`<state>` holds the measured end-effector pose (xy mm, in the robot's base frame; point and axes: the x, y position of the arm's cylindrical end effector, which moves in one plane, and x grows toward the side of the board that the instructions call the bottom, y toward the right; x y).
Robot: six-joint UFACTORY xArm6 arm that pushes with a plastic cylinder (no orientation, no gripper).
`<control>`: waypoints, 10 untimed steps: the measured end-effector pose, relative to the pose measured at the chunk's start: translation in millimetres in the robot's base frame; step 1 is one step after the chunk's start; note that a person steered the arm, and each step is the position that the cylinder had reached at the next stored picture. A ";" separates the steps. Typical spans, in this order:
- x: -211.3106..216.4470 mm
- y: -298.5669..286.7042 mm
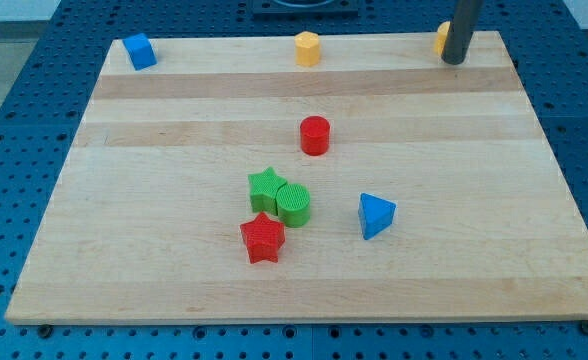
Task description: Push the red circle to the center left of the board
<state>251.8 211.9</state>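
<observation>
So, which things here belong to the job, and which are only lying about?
For the job:
red circle
my tip, at the view's top right, far from it
board

Only lying about:
red star
green star
green circle
blue triangle
blue cube
yellow blocks

Wooden board (pixel 174 110) — eight small coloured blocks scattered.
</observation>
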 end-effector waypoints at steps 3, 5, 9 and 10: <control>123.5 59.6; 128.1 -24.6; 148.9 -168.9; 173.1 -171.0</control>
<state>424.9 40.8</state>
